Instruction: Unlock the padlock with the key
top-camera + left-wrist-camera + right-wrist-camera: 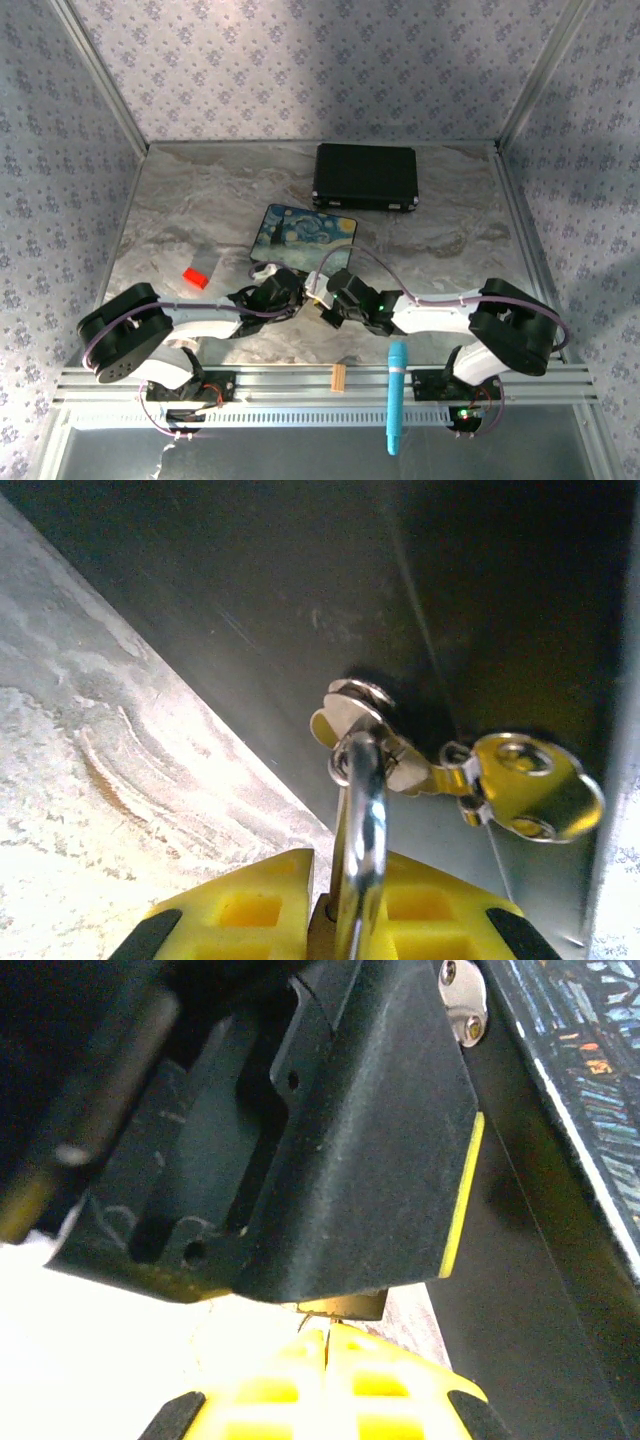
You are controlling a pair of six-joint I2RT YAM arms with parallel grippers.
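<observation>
In the left wrist view my left gripper [345, 885] is shut on the padlock [322, 932], whose brass body barely peeks out between the yellow fingers [250, 905]. Its silver shackle [362, 820] runs up through the ring of the painted box's brass clasp [520, 785]. My right gripper [328, 1345] is shut on the key [327, 1330], a thin sliver pointing at the padlock's brass underside [345, 1305], just below the left gripper's black finger [360, 1140]. From above, the left gripper [293, 293] and right gripper [336, 300] meet at the painted box's [305, 235] near edge.
A black case [365, 178] lies at the back. A red block [195, 278] sits left of the painted box. An orange-tan strip [338, 376] and a blue stick [397, 400] rest on the front rail. Marbled table [190, 200] lies open to the left.
</observation>
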